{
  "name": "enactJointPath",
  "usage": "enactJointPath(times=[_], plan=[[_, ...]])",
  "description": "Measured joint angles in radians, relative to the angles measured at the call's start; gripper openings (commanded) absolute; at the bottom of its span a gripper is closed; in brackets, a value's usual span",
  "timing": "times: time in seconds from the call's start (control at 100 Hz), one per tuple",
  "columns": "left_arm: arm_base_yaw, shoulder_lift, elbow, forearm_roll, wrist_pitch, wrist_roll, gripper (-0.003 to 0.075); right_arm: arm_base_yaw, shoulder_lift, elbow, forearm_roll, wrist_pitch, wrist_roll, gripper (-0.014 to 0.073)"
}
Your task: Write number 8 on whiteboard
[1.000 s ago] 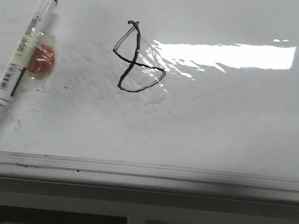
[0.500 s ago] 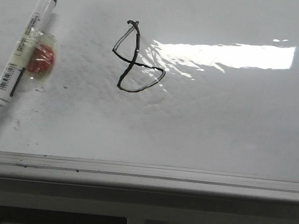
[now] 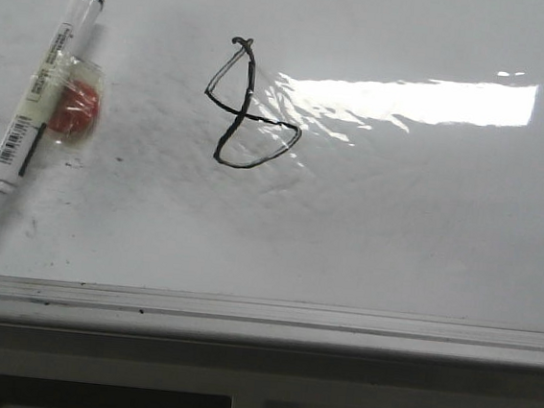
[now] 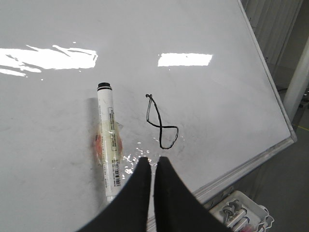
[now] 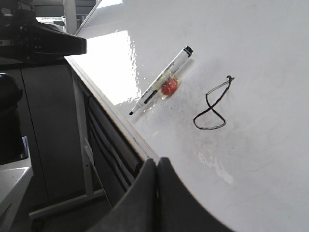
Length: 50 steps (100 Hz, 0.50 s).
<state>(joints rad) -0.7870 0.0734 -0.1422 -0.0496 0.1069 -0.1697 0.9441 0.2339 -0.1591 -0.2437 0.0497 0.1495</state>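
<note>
Front view shows the number 8 (image 3: 250, 107) already drawn in black on the whiteboard (image 3: 414, 227), a slanted two-loop figure just left of the bright glare, with the marker pen (image 3: 37, 104) lying uncapped well to its left, its long axis running from the cap end far from the camera down to the tip near the grey edge rail (image 3: 262, 311). In the left wrist view the left gripper (image 4: 150, 163) hangs above the board with its fingers pressed together and holding nothing, the pen just beside it and the figure a little beyond, so this arm looks the nearer of the two. The right gripper (image 5: 157, 165) is likewise closed and empty, out past the board's edge. Against the earlier frames nothing differs: pen and figure lie unchanged, and the writing appears finished.
</note>
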Motion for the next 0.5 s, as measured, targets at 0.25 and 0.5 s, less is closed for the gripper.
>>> enactJointPath(times=[0.25, 0.5], plan=[[0.119, -0.001, 0.008, 0.119, 0.069, 0.0, -0.002, 0.0, 0.0, 0.0, 0.0, 0.0, 0.0, -0.0063], [0.439, -0.056, 0.126, 0.091, 0.047, 0.0, -0.002, 0.0, 0.0, 0.0, 0.0, 0.0, 0.0, -0.0063]])
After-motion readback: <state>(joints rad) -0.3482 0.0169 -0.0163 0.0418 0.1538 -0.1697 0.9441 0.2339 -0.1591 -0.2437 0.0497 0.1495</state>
